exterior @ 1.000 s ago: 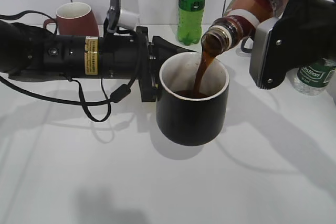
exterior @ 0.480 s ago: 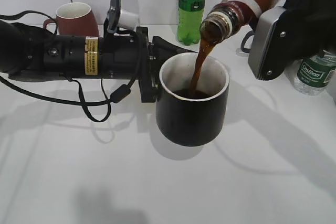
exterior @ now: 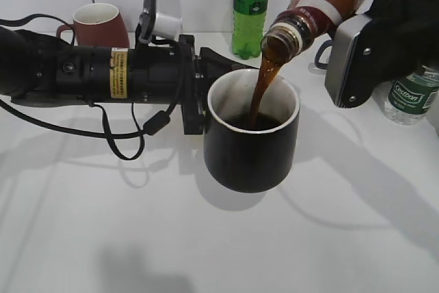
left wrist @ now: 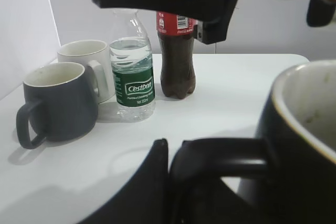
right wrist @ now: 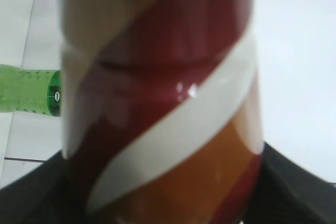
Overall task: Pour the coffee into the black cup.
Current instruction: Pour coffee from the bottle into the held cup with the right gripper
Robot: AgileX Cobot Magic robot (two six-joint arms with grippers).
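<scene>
While coffee point(exterior: 259, 94) streams down, the bottle point(exterior: 321, 3), clenched by the right gripper point(exterior: 363, 25), is tilted from two o'clock over the black cup point(exterior: 252, 143), whose handle point(left wrist: 226, 158) is gripped by the left gripper point(exterior: 199, 94) at nine o'clock.

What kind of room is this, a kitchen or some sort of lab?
Probably a lab test bench, not a kitchen: a bare white table against a plain wall, assorted drinks like the green bottle and spare mugs such as the maroon mug set out as props.
</scene>
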